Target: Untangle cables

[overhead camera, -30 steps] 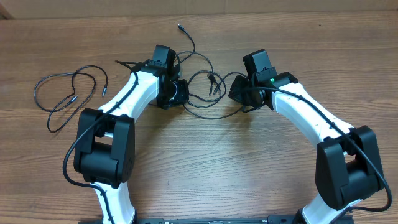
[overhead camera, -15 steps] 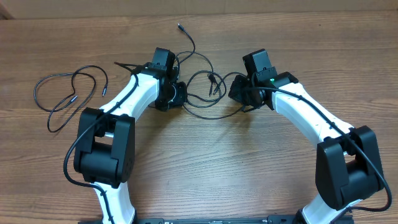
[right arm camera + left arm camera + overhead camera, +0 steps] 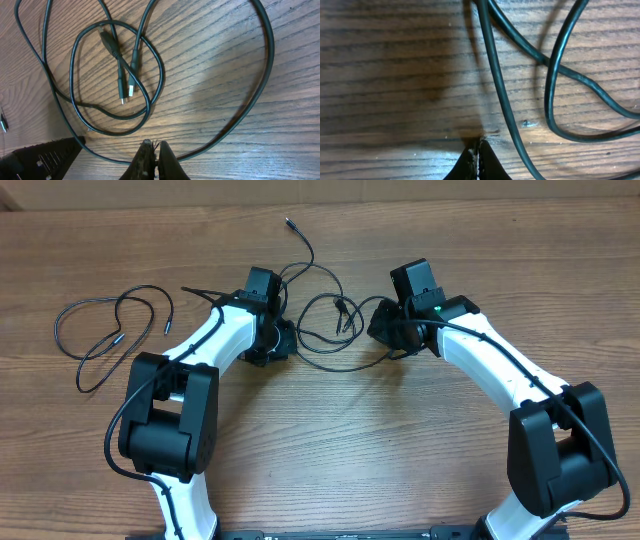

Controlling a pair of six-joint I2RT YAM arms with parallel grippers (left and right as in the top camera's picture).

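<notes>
Left gripper (image 3: 478,159) pinching shut, holding nothing. Right gripper (image 3: 154,152) doing same. Cables (image 3: 342,313) lying tangled between them, 12 o'clock on table (image 3: 330,440). Spare cord (image 3: 117,338) lying at 9 o'clock. Cables looking light, bendy, slippery. Grabbing near plugs (image 3: 125,85) looking best.

Matt, coarse-grained wood table (image 3: 340,445) under smooth, faintly glossy black plastic-sheathed cables (image 3: 498,80).

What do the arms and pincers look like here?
The left arm and right arm have white shells, black joints and black cables alongside. A green light glows on the right one. The left pincer and right pincer have dark tapered fingers.
</notes>
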